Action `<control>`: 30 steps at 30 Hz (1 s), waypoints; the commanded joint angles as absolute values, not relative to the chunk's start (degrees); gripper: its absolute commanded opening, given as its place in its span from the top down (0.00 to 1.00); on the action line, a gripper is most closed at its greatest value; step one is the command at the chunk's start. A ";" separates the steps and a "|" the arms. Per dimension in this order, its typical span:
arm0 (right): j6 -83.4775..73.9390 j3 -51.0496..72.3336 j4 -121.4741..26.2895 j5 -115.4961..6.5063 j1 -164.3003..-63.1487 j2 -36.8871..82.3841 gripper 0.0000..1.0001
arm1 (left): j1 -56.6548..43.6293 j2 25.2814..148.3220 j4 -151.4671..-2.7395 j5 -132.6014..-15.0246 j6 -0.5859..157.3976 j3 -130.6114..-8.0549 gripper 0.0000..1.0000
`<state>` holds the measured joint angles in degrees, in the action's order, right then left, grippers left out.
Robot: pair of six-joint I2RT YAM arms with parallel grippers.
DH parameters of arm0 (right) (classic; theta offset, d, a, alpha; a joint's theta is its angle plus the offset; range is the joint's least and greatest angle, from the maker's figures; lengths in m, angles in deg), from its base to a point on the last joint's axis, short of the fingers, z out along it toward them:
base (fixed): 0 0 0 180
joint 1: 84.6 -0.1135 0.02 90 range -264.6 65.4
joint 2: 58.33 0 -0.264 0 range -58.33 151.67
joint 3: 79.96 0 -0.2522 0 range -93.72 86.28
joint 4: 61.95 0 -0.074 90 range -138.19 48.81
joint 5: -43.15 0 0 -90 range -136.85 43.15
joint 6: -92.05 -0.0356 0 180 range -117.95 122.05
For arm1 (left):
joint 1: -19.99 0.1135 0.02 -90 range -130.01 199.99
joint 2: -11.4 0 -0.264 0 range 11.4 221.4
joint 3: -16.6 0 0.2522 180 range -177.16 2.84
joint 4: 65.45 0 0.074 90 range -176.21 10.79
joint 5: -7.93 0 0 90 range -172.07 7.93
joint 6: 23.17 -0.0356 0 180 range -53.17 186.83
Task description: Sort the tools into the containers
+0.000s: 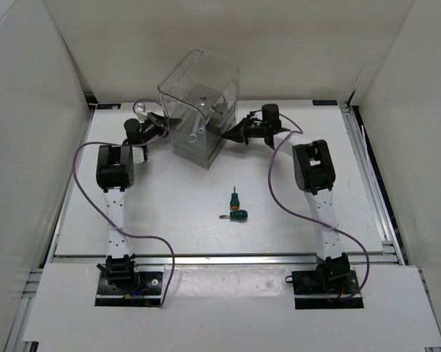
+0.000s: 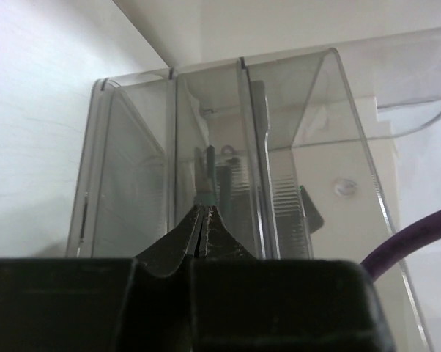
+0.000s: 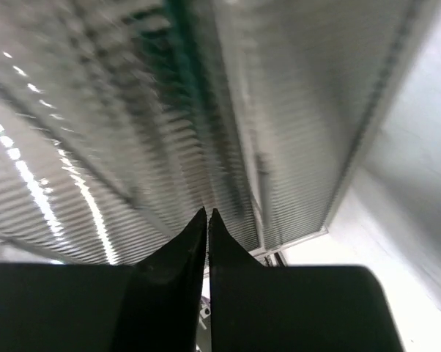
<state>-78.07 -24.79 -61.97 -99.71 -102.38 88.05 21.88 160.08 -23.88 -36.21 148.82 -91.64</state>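
Note:
The clear organiser of drawers (image 1: 198, 110) stands at the table's back centre. My left gripper (image 1: 164, 122) is shut, its tips against the organiser's left side. In the left wrist view the tips (image 2: 201, 209) meet at the smoky drawer walls (image 2: 140, 176), and dark tool shapes (image 2: 206, 167) show dimly inside. My right gripper (image 1: 229, 135) is shut too, pressing the organiser's right side. Its tips (image 3: 207, 213) sit close to the ribbed drawer surface (image 3: 118, 147). Two stubby green-handled screwdrivers (image 1: 235, 198) (image 1: 237, 215) lie on the open table in front, away from both grippers.
White walls enclose the table (image 1: 162, 213) on the left, right and back. Purple cables (image 1: 81, 158) loop beside each arm. A metal rail (image 1: 374, 198) runs along the table's right edge.

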 commanded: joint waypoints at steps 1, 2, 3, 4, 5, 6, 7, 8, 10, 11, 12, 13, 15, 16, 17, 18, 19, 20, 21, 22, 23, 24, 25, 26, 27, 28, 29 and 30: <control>-78.29 -19.39 -69.10 -98.71 -104.29 83.36 0.93 | 14.98 153.60 -19.09 -21.96 151.02 -89.71 0.89; -78.11 -15.37 -70.41 -98.45 -103.76 80.82 0.90 | 14.98 153.43 -19.26 -21.96 150.85 -89.71 0.89; -77.41 -13.24 -70.77 -98.10 -103.41 79.49 0.84 | 15.41 152.73 -19.79 -21.96 150.50 -89.80 0.90; -75.67 -9.91 -70.78 -97.31 -102.71 78.09 0.81 | 15.42 152.38 -21.27 -21.43 150.06 -89.97 0.89; -75.04 -8.66 -70.78 -96.87 -102.36 75.81 0.78 | 15.59 152.20 -22.24 -21.26 149.45 -89.98 0.90; -73.90 -7.43 -70.86 -96.43 -102.00 74.57 0.73 | 15.85 151.85 -23.21 -20.73 148.05 -89.98 0.90; -73.20 -6.20 -70.69 -95.29 -101.39 73.86 0.71 | 16.38 150.89 -24.70 -20.55 147.17 -89.63 0.90; -72.14 -4.53 -70.69 -94.67 -101.12 73.16 0.69 | 16.56 150.62 -27.67 -20.20 146.55 -89.45 0.90; -71.78 -3.73 -71.39 -93.62 -100.77 72.28 0.66 | 17.35 149.21 -30.87 -19.50 143.57 -89.27 0.90; -71.61 -3.55 -71.74 -93.44 -100.42 72.27 0.66 | 17.52 148.86 -34.87 -19.32 142.51 -89.10 0.90; -71.43 -3.37 -72.00 -93.17 -100.07 72.45 0.65 | 17.79 148.16 -36.48 -19.23 140.15 -89.10 0.90; -71.26 -3.37 -71.74 -92.82 -100.24 72.45 0.65 | 18.05 147.81 -38.15 -19.32 139.26 -89.36 0.90; -70.38 -2.94 -71.48 -92.04 -100.07 72.45 0.63 | 18.58 146.40 -42.98 -19.50 136.28 -89.27 0.90; -70.38 -2.32 -71.30 -91.59 -99.89 72.27 0.63 | 19.02 146.05 -46.56 -19.50 135.22 -89.71 0.90; -70.03 -1.80 -71.22 -91.24 -99.72 71.75 0.63 | 19.19 145.70 -48.60 -19.50 133.90 -89.71 0.90; -69.33 -1.18 -71.22 -90.89 -99.37 71.40 0.62 | 19.28 145.34 -50.80 -19.84 132.67 -90.23 0.90; -68.80 0.04 -70.95 -90.54 -98.93 70.70 0.62 | 19.20 145.34 -54.82 -19.93 129.87 -90.68 0.90; -68.27 0.49 -70.43 -90.27 -98.66 70.26 0.62 | 19.28 144.99 -57.04 -20.20 128.54 -91.03 0.90; -67.22 0.58 -69.99 -89.92 -98.66 69.99 0.62 | 19.20 144.99 -59.06 -20.37 127.13 -91.73 0.90; -66.52 1.19 -69.46 -89.75 -98.31 69.64 0.62 | 20.67 144.64 -62.65 -20.90 124.86 -92.17 0.90; -66.16 1.37 -69.20 -89.66 -97.96 69.64 0.61 | 21.04 144.46 -64.51 -21.16 123.62 -92.52 0.90; -65.90 1.63 -69.19 -89.74 -97.96 69.64 0.62 | 21.04 144.29 -66.36 -21.95 122.56 -93.05 0.90; -65.89 2.07 -69.19 -89.57 -97.43 69.64 0.62 | 21.04 143.94 -69.77 -22.65 120.63 -93.23 0.90; -65.46 2.16 -69.28 -89.48 -97.43 69.64 0.61 | 21.39 143.59 -71.46 -23.36 119.92 -93.49 0.90; -65.45 2.34 -69.54 -89.39 -97.26 69.64 0.62 | 21.39 143.06 -74.43 -24.41 119.39 -93.49 0.90; -65.45 2.25 -69.89 -89.22 -97.25 69.64 0.62 | 21.57 142.71 -75.85 -25.11 119.04 -93.49 0.90; -65.45 2.25 -70.07 -89.13 -97.25 69.98 0.62 | 21.74 141.83 -77.17 -25.82 118.16 -93.32 0.90; -65.28 2.08 -70.42 -89.04 -97.25 70.16 0.61 | 21.74 141.48 -78.75 -26.52 117.98 -92.62 0.90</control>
